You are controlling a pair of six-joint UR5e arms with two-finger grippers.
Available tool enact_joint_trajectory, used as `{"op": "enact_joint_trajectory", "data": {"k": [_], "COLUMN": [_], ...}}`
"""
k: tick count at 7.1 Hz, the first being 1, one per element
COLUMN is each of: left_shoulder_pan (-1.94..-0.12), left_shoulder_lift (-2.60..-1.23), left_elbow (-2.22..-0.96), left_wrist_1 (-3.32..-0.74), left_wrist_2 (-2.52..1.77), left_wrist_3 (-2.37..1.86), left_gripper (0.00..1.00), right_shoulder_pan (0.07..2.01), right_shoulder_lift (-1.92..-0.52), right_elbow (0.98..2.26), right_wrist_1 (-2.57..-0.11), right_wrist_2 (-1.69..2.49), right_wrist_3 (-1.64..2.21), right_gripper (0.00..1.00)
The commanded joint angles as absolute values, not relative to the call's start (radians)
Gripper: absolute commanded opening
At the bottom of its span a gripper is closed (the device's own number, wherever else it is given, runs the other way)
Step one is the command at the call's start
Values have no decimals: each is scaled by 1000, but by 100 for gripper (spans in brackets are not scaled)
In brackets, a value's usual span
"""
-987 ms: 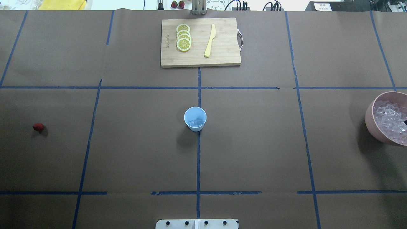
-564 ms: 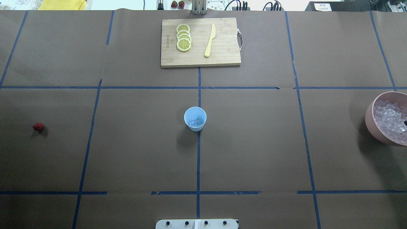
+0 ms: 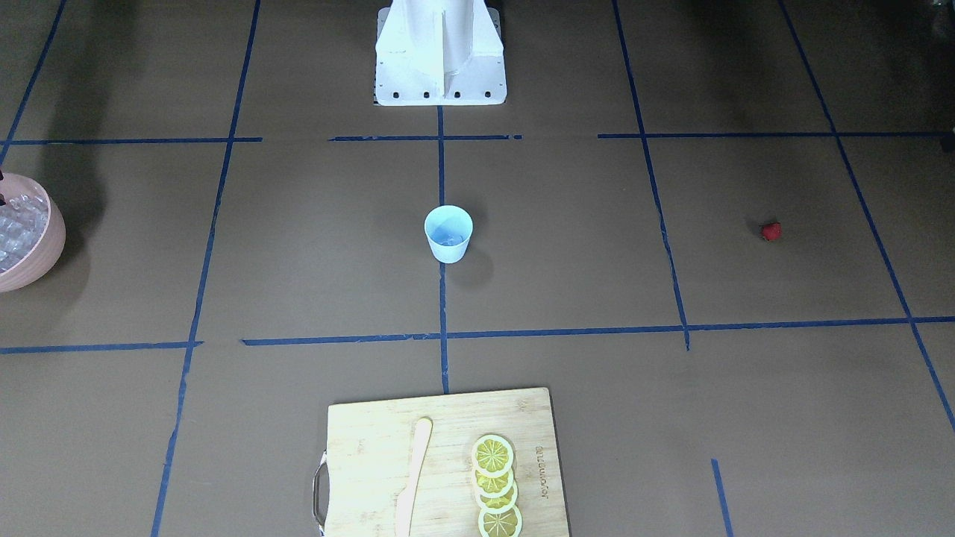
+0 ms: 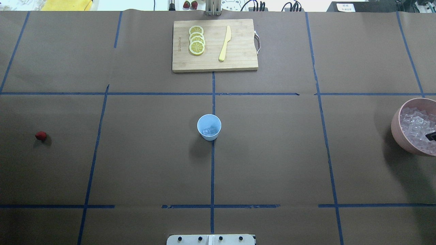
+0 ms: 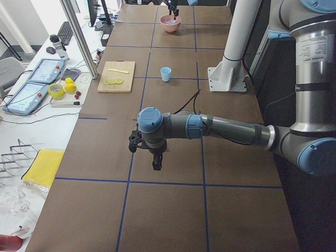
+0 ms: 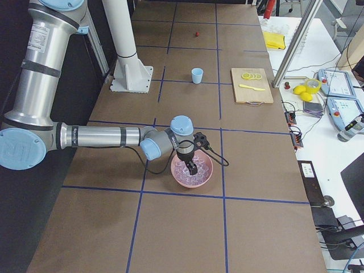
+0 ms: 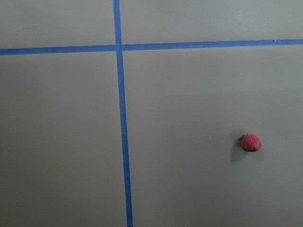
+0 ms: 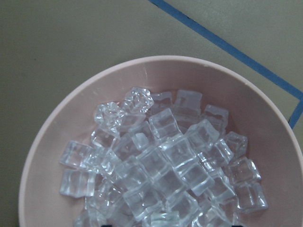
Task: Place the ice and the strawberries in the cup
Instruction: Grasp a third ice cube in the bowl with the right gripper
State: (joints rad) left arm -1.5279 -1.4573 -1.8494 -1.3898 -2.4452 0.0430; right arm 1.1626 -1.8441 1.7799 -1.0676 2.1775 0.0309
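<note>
The pale blue cup (image 4: 209,127) stands upright at the table's middle, with a few ice cubes (image 4: 208,131) in it; it also shows in the front view (image 3: 448,233). The strawberry (image 4: 41,136) lies alone far to the left and shows in the left wrist view (image 7: 250,142). My left gripper (image 5: 156,164) hangs above that area; I cannot tell if it is open. My right gripper (image 6: 192,166) points down into the pink bowl's ice (image 8: 165,165); only a dark tip shows in the overhead view (image 4: 431,136), so its state is unclear.
The pink bowl (image 4: 396,127) of ice sits at the table's right edge. A wooden cutting board (image 4: 238,61) with lemon slices (image 4: 197,40) and a yellow knife (image 4: 225,43) lies at the far middle. The robot's base plate (image 4: 211,239) is at the near edge.
The dark tip of my right gripper has shifted slightly over the bowl and shows a little more in the overhead view. The cup and strawberry have not moved.
</note>
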Motion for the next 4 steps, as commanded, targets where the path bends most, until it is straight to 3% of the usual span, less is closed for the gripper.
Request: {"op": "enact_joint_trajectory", "data": {"k": [1,4], "left_shoulder_pan": [-1526,-1528], "left_shoulder_lift": [-1457,-1459], "left_elbow": [-1848,-1850], "left_wrist_1": [-1390,-1390], "left_wrist_2": [-2445,-2445], "left_wrist_3": [43,44], "left_gripper": [100,100], "right_shoulder_pan": [1154,1144], "right_shoulder_lift": [-1844,-1844], "right_elbow": [1763,1763], "right_wrist_1": [-1068,-1069], "right_wrist_2": [2164,2166], "right_wrist_3": [29,34], "right_gripper": [81,70]}}
